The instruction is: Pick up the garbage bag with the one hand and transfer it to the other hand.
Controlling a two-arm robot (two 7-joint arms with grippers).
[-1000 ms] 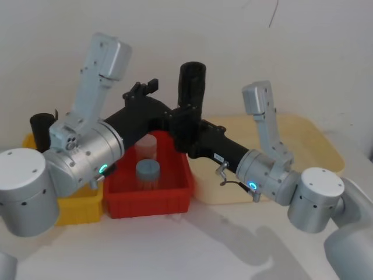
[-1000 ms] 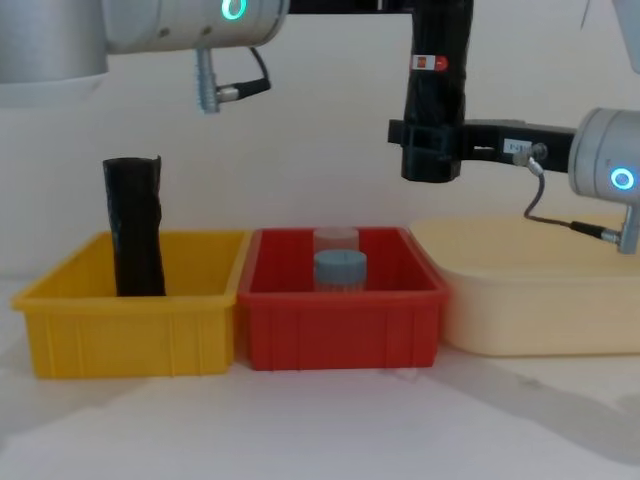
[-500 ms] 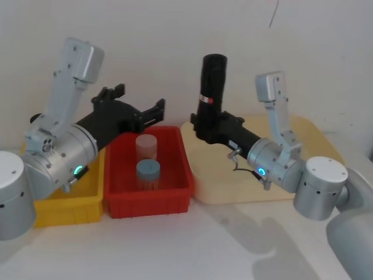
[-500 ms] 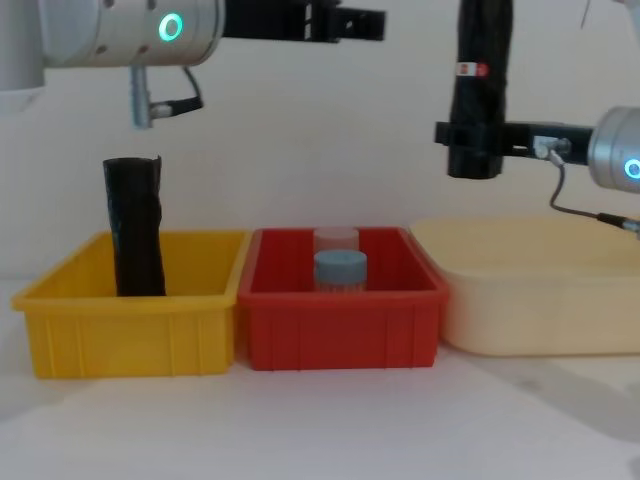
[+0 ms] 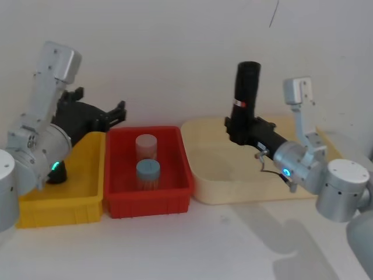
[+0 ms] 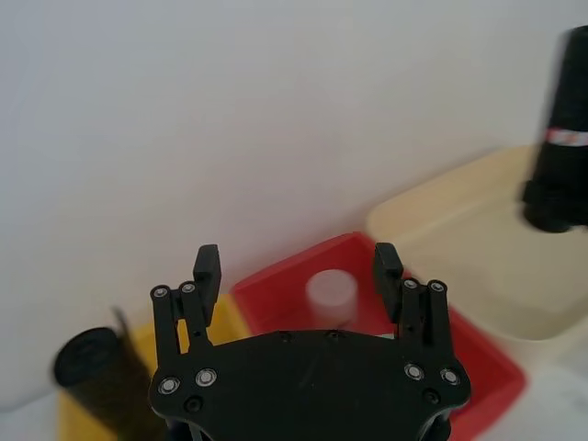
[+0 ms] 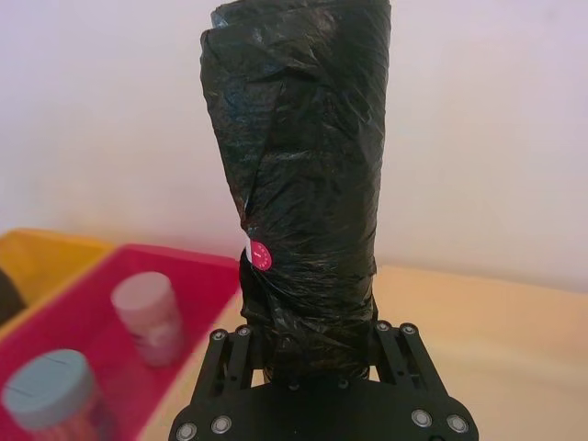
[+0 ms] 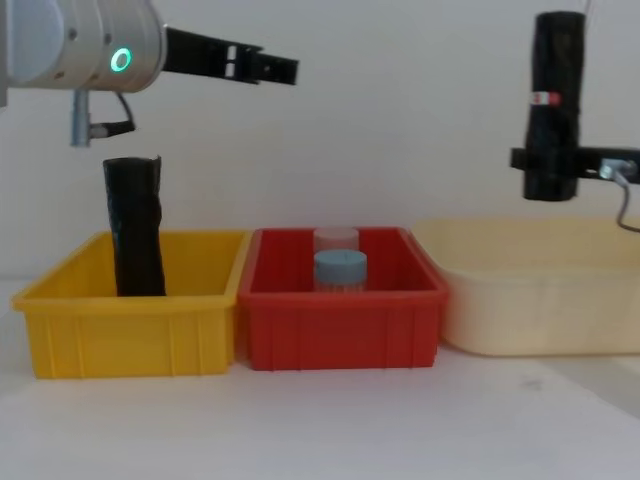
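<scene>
One garbage bag (image 5: 246, 84), pinched upright between fingers of our right gripper (image 7: 312, 347); left gripper (image 6: 296, 263) spread empty; we judged handover done.

A plain white wall (image 8: 400, 100) rises behind a white tabletop (image 8: 320, 430) under soft light.

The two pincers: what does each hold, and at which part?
Right pincer grips the garbage bag near its lower end, below the label; left pincer is open, empty.

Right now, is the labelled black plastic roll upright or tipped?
Upright: the black labelled plastic roll stands vertical, its base clamped in the right end effector.
</scene>
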